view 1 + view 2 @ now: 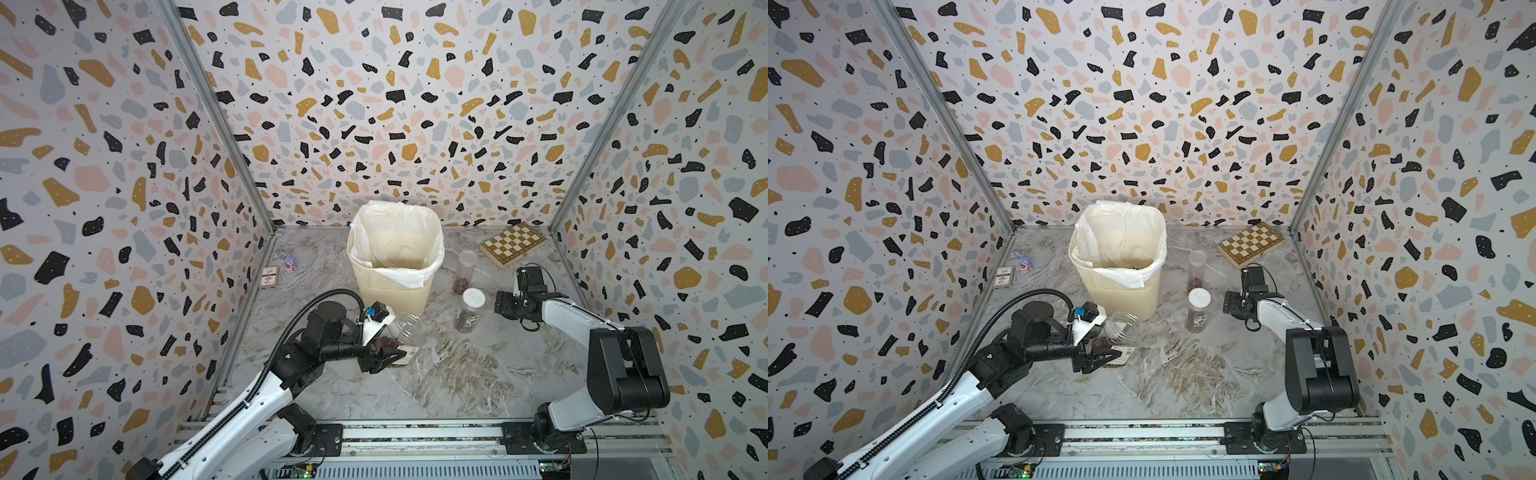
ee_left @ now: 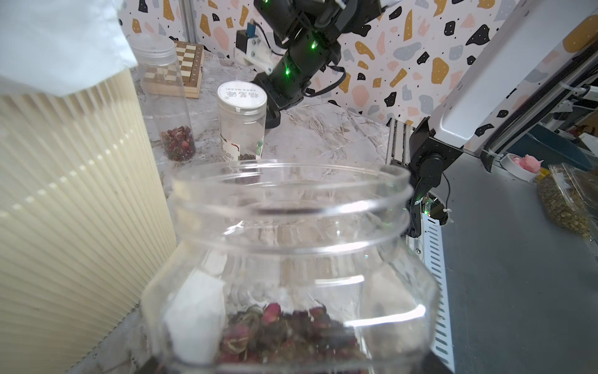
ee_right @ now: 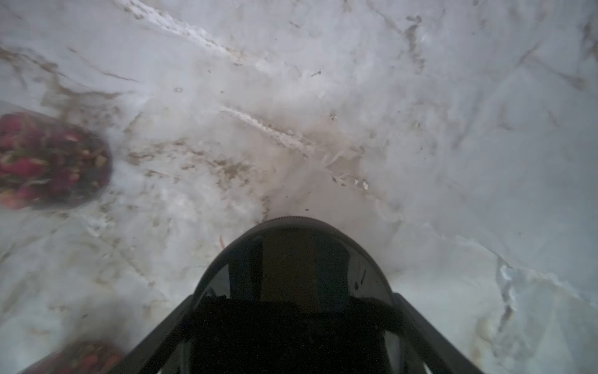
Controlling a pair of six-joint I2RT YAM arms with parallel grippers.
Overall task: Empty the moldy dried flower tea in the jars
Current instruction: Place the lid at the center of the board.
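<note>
Left gripper [image 1: 390, 356] pinches open-mouthed squat jar [image 1: 409, 329], tilted, tea [image 2: 284, 333] inside, just in front of bin. Right gripper [image 1: 505, 308] clamps black lid [image 3: 293, 255] toward right edge.

Marble tabletop [image 1: 457, 374] — cream bin [image 1: 390, 291], tall jar [image 1: 466, 270], white-lidded jar [image 1: 471, 309], chessboard [image 1: 513, 244]

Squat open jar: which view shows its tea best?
Left wrist view: the squat jar fills the frame, tea clear at its base. Both top views show it small, partly behind the left end effector; right wrist view misses it.
</note>
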